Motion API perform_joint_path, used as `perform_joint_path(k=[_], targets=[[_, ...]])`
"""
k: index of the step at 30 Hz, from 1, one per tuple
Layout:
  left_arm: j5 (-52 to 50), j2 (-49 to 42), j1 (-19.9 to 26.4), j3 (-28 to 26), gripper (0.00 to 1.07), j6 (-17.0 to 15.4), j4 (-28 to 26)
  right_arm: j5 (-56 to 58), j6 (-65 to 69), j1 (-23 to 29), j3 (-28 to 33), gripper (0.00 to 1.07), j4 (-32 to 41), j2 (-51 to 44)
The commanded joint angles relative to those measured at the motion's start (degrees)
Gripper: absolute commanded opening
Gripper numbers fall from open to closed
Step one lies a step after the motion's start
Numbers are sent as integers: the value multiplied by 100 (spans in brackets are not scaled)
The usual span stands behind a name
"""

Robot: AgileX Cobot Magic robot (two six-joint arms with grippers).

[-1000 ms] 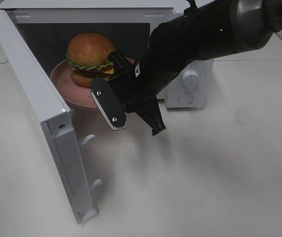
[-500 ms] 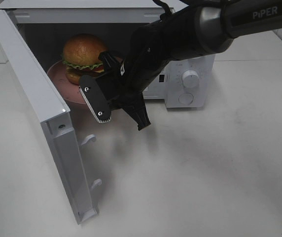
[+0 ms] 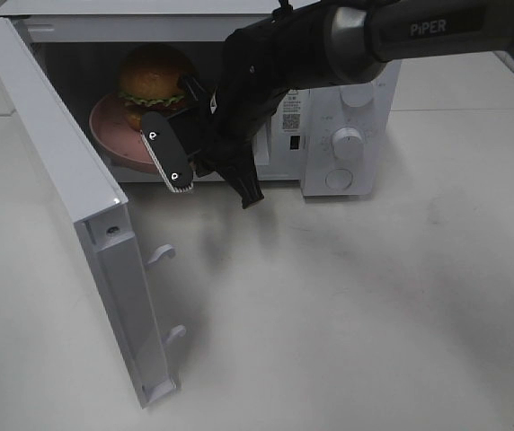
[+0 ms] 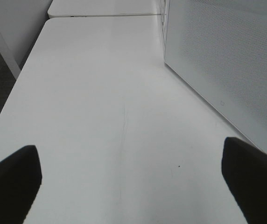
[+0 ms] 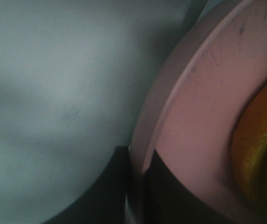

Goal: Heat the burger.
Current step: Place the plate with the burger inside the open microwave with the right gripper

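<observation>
The right arm (image 3: 401, 31) extends from the far right across the front of the microwave (image 3: 351, 171), with its wrist angled down into the cavity opening. The microwave door (image 3: 59, 171) stands swung fully open. In the right wrist view, the right gripper (image 5: 136, 161) is nearly closed, its two dark fingers (image 5: 101, 186) pinching the rim of the pink plate (image 5: 203, 93) between them. The burger (image 3: 154, 79) sits upright on this plate, inside the cavity toward the door side. The left gripper (image 4: 133, 182) hangs over the white table (image 4: 101, 116) beside a white perforated panel (image 4: 227, 60). Its fingers are spread wide apart and hold nothing.
</observation>
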Motion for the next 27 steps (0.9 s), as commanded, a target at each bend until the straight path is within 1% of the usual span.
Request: perform_joint_path(k=[1,2,3,5,6,10,12,15,17,24,27], targets=[[-97,-109,-29,17,103,-6,11,-264,338,0,-395,2,-292,109],[-97,-109,-29,17,103,-6,11,-264,338,0,-395,2,-292,109],[-97,-109,-29,17,103,-6,11,-229,447,0,-550,2,-390,195],[-97,-109,-29,17,103,-6,11,-201,453,0,-630,2,-413,235],[-97,-109,-29,17,103,-6,11,-149,453,0,-768,2,-504,321],[-97,-109,-29,17,103,-6,11,-138,458,-46,-963,2,-510,424],[-97,-109,-29,17,103,-6,11,-115,573,-74,-1197,2,-516,584],[-97,-109,-29,17,103,-6,11,-109,613,-115,-1272,2,-516,619],[-97,-109,-29,17,103,-6,11,-103,607,-132,-1432,2,-516,716],[-97,-109,-29,17,103,-6,11,-155,590,-166,-1553,4,-527,859],[-97,-109,-29,17,103,-6,11,-178,590,-166,-1564,6,-510,911]])
